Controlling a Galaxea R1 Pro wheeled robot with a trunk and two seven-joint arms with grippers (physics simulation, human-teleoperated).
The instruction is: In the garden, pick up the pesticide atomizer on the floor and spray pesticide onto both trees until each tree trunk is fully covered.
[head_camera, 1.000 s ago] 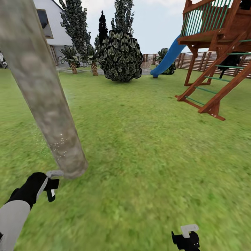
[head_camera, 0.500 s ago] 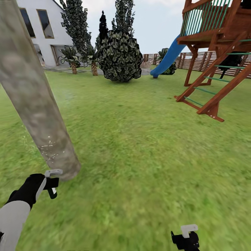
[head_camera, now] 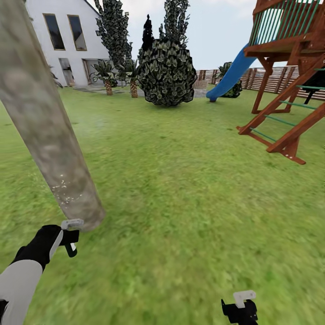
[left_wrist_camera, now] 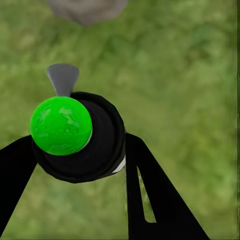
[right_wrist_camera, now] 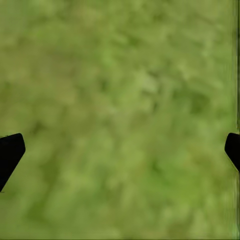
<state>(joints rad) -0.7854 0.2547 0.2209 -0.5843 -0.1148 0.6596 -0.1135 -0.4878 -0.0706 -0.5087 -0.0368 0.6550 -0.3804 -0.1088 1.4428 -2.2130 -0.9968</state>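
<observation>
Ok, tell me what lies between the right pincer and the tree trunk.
In the head view, bare lawn alone lies between the right pincer and the tree trunk. The left pincer with the atomizer sits beside the trunk's base.

Camera arrangement: one head view, two wrist views, all over lawn.

The head camera is looking forward and down across the lawn, taking in the leaning tree trunk at the left of the frame, the play tower at upper right and the house at upper left, with both arms entering along the bottom edge. The left wrist camera is facing down at the grass from close range, catching the base of the trunk at the top edge, which the head view shares. The right wrist camera is pointing down at blurred grass, very near.
</observation>
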